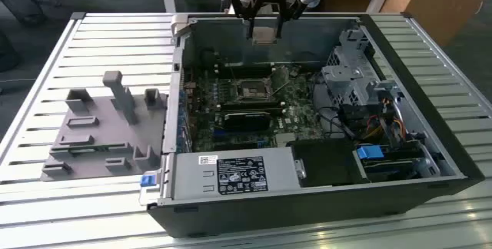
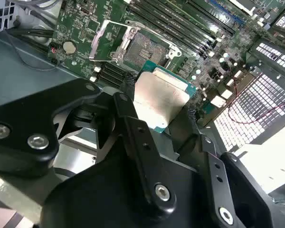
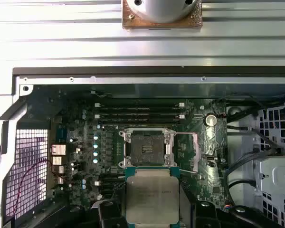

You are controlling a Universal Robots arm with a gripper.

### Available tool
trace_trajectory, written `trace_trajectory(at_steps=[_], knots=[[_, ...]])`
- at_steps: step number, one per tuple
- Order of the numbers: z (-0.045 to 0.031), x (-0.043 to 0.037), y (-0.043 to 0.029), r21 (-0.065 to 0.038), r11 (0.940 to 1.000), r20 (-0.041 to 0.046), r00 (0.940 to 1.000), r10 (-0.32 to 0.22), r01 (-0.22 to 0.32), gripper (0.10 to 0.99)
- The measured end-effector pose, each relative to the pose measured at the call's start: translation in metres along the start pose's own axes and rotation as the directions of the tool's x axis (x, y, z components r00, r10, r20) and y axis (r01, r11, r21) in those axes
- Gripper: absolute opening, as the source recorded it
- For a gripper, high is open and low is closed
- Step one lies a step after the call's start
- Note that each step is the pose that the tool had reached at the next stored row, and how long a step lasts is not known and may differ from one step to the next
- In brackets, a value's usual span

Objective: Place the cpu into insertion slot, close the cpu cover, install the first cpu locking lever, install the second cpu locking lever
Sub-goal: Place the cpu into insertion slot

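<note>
The tool (image 1: pixel 264 30) was clenched on the cpu (image 1: pixel 264 34), pinching it by two opposite edges. It hung above the open computer case (image 1: pixel 430 145), toward the bench (image 1: pixel 115 41) edge that lies farthest off in the exterior view. In both wrist views the chip (image 3: pixel 152 194) sat flat between the black fingers (image 2: pixel 133 123), its grey metal face toward the cameras. The insertion slot (image 3: pixel 146 148) lay well apart from it, down on the green board (image 3: pixel 76 142). The cpu cover (image 2: pixel 98 42) appeared swung open to one side of the slot (image 2: pixel 145 50), leaving the dark recessed middle bare.

The step in hand looked to be carrying the chip to the slot. Done well, it would have called for a level chip, its sides squared to the slot's edging, centred over the recess before any descent. A straight drop with no sideways sliding seemed wise, since the contacts in such a recess bend easily. The grip needed to stay firm without tilting the chip. The open cover and the thin levers also had to be cleared by the fingers.

By count there was one tool, one cpu, one insertion slot (image 1: pixel 252 89) and one cpu cover. One long black card (image 1: pixel 246 116) lay in the case. One coin cell (image 3: pixel 210 119) sat on the board, and one grey fixture block (image 1: pixel 100 128) stood near the bench edge on the exterior view's left. The locking levers were too thin to count with confidence.
</note>
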State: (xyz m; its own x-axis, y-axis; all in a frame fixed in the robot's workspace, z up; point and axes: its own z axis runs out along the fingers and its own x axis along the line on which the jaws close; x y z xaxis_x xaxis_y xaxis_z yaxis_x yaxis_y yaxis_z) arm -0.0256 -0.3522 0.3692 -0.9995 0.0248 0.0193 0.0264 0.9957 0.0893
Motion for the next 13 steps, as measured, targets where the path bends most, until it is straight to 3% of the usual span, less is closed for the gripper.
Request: trace_trajectory(at_steps=[8, 13], knots=[[0.0001, -0.0001, 0.0000, 0.000, 1.0000, 0.0008, 1.0000, 0.008, -0.008, 0.537], [0.0003, 0.0000, 0.0000, -0.002, 0.9976, 0.0062, 0.9975, 0.070, -0.070, 0.537]])
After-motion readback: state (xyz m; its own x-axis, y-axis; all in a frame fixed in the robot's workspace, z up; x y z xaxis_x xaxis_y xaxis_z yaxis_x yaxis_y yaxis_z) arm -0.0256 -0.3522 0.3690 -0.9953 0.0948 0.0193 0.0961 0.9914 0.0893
